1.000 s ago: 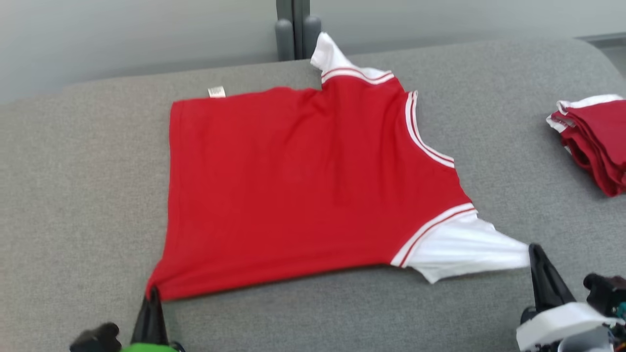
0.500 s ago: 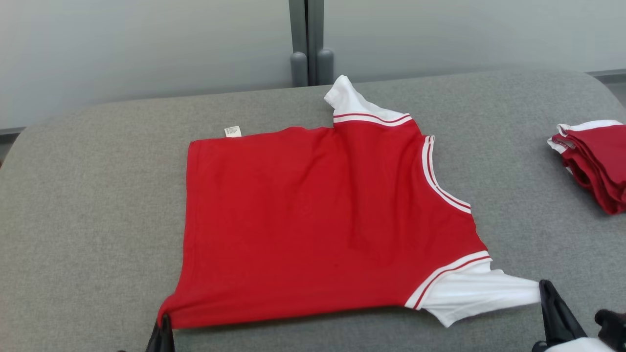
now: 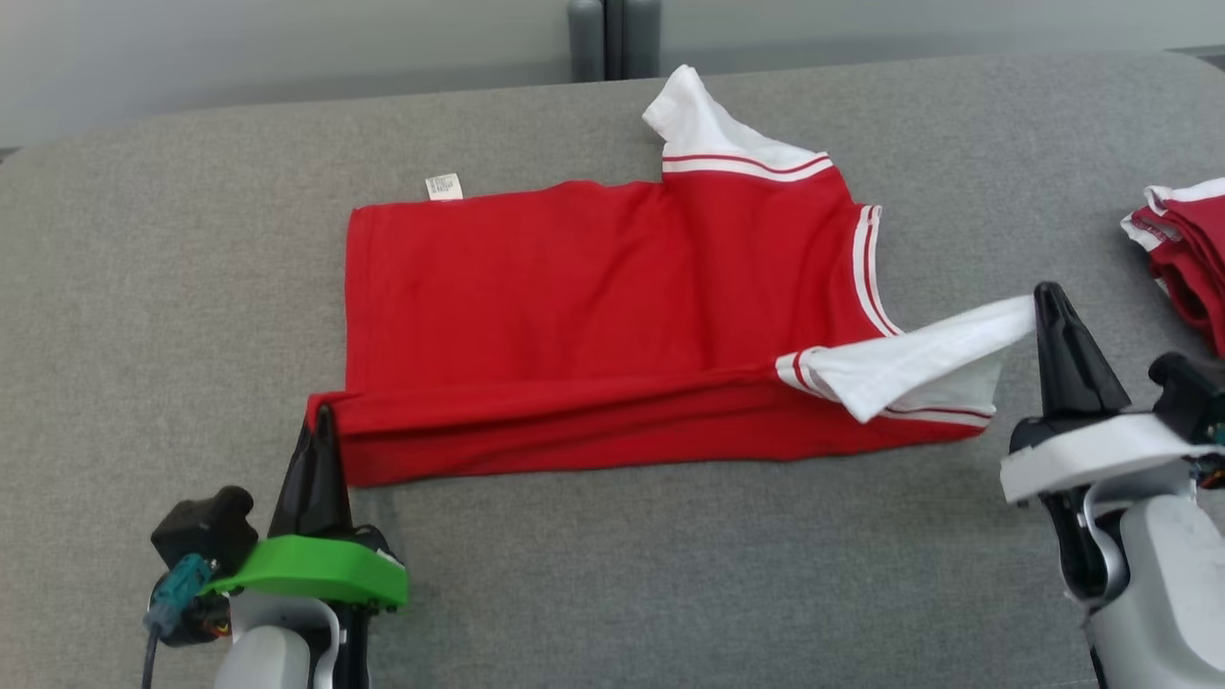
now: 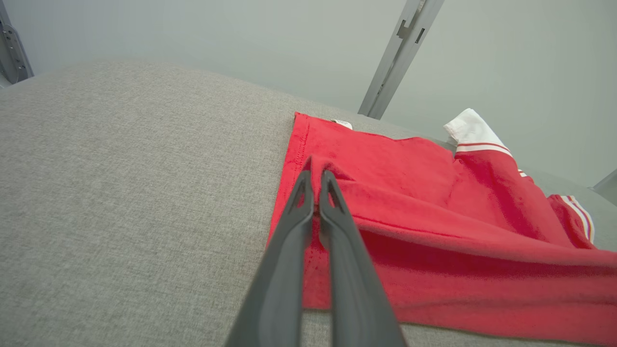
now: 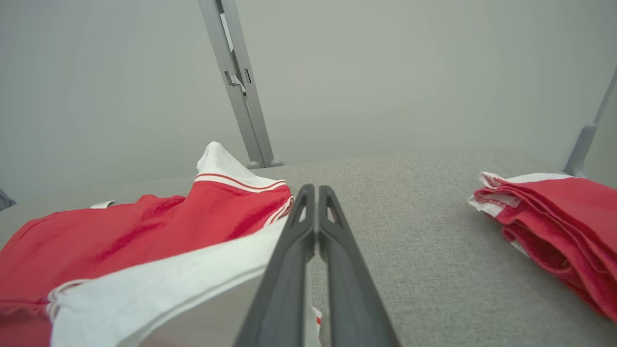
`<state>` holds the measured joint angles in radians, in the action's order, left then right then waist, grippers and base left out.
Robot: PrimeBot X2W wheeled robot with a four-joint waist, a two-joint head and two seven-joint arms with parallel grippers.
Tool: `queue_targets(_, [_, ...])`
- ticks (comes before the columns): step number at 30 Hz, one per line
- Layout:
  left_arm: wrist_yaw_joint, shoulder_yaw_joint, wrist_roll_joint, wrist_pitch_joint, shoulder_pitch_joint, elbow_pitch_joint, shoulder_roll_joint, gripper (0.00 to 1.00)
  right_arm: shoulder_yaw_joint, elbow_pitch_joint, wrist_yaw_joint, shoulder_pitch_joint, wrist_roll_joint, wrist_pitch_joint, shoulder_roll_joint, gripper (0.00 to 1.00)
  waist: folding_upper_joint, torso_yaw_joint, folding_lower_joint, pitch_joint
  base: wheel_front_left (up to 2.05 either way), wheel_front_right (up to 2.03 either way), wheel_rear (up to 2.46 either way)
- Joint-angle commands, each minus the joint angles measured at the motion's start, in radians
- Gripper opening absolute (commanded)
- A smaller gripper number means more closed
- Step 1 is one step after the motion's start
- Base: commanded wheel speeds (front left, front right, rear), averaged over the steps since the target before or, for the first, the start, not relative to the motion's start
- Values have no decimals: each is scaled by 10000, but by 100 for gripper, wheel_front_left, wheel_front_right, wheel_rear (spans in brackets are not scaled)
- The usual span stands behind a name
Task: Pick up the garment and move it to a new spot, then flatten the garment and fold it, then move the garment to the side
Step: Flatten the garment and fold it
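from the head view, the red garment [image 3: 593, 287] lies spread across the middle of the grey bench [image 3: 144, 287], collar end toward the right. its near long edge is raised off the bench and doubled toward the back, so a red fold runs along the front. the left hand [image 3: 322, 421] sits at the lower left, its 2 fingers pressed together on the near left hem corner. the right hand [image 3: 1048, 297] stands at the right, its narrow tip pinching the end of the near sleeve [image 3: 919, 359], which hangs white and stretched above the cloth. the far sleeve [image 3: 699, 129] points toward the back, near a grey post [image 3: 612, 33]. a small white label [image 3: 443, 186] shows at the far left corner. a pile of folded clothes [image 3: 1191, 258], red and white, sits at the right edge, well apart from the garment.

in the left wrist view, the 2 dark fingers [image 4: 299, 212] meet on the hem corner, with the red fabric gathered between their tips and a ridge of cloth running off to the right.

in the right wrist view, the fingers [image 5: 294, 241] are closed tight on the white sleeve end, which stretches away to the lower left. the folded pile lies to the right on the bench.
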<state>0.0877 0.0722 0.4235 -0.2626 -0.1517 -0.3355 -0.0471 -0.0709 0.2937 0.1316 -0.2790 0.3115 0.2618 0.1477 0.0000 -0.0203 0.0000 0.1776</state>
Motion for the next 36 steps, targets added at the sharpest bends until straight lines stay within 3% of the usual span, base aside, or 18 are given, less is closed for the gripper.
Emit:
queue_targets(1, [41,-16,-89,-27,-355,-109,-73,0,72,172,-20,-380,-113,41,92,0,0,41,0,479,0,0,0])
queue_targets(18, [237,-338,-401,-27,-2005,-879,-71,0,377,1672,-20,-2948,-721,41,352,0,0,213,0,1631,0,0,0])
queue_targets(19, [223,-371,-390,-29,-2039,-887,-73,0,349,1717,-18,-3023,-760,41,328,15,0,224,0,1656,0,0,0])
queue_targets(20, [200,-389,-369,-27,-2062,-885,-73,28,321,1724,-20,-3056,-779,41,304,42,0,229,0,1668,0,0,0])
queue_targets(21, [132,-408,-322,-27,-2088,-886,-73,100,251,1612,-20,-3089,-820,41,269,100,0,241,0,1682,0,0,0])
queue_targets(30, [-48,-126,-144,-27,-1178,-713,-67,100,-194,575,-18,-1644,-1181,30,34,100,0,246,0,1365,0,0,0])
queue_targets(36, [-80,34,-322,-26,-778,-1002,-68,100,-38,798,-18,-438,-1312,30,83,100,0,174,0,1281,0,0,0])
